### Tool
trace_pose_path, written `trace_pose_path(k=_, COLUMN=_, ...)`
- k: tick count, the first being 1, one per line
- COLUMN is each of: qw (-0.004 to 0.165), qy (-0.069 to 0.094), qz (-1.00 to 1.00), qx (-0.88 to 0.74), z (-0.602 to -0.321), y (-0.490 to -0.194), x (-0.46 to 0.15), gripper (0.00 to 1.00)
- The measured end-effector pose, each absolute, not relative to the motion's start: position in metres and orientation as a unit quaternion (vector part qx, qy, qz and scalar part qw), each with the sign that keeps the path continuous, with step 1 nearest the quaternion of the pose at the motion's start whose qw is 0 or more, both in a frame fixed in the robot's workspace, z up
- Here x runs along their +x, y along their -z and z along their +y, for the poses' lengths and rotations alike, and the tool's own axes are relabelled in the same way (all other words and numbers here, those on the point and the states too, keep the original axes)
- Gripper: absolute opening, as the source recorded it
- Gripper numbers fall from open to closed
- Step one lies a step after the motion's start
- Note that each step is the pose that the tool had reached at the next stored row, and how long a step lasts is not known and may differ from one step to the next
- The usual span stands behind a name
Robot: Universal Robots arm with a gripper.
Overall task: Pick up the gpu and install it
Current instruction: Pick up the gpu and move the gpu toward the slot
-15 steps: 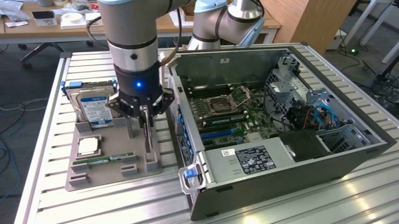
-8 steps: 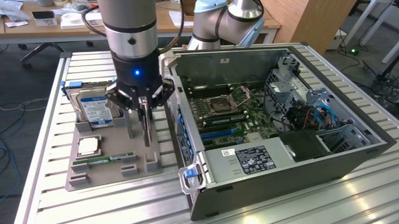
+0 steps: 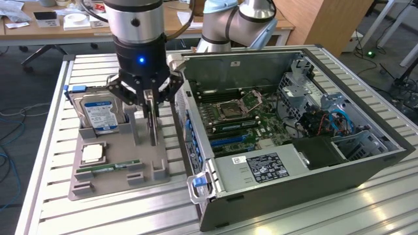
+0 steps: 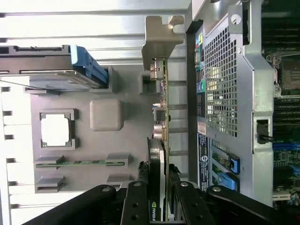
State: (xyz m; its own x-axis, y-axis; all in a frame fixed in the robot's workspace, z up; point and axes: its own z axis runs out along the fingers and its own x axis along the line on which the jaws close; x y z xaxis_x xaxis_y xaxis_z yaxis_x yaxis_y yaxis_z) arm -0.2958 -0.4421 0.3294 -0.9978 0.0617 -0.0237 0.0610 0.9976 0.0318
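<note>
A thin black graphics card [image 3: 152,125] with green board edging and a silvery metal bracket at one end is held in the gripper, lifted clear of a grey holder tray [image 3: 111,181] on the slatted metal desk [image 3: 52,122]. In the wrist view the graphics card [image 4: 162,117] is seen edge-on. Its long axis lies level and runs alongside the vented wall of the open computer case [image 3: 365,161]. The bracket end points toward the hard drive's [image 3: 99,113] end of the tray. The gripper [image 3: 150,98] sits directly above, its black fingers [image 4: 137,204] closed on the card's two flat faces.
</note>
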Motion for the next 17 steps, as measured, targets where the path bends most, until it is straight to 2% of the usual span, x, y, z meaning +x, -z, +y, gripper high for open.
trace_pose_path(k=17, qw=0.012, qy=-0.016, qz=0.999, qx=0.031, z=-0.442, y=-0.368, x=-0.296, gripper=0.27)
